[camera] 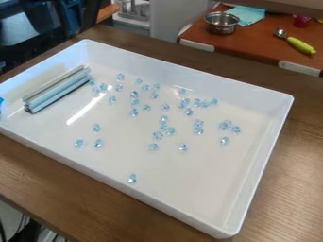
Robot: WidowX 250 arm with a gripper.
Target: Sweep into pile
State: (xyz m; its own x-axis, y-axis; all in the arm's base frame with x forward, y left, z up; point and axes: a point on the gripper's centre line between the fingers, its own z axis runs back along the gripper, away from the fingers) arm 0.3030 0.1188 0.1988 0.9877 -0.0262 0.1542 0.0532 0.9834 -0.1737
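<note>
clear blue beads (163,119), strewn across the tray (189,179): probably light, hard, prone to roll. the long bar (58,90), at its left end, seems stiff; grip mid-length. tool state: cannot tell.

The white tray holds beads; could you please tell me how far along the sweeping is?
Little looks done: the pale blue beads lie spread out, some in small clusters. No sweeping seems in hand; the silvery bar lies near the left end of the tray. Left to do: gathering all into one pile, including the lone bead nearest the camera.
</note>
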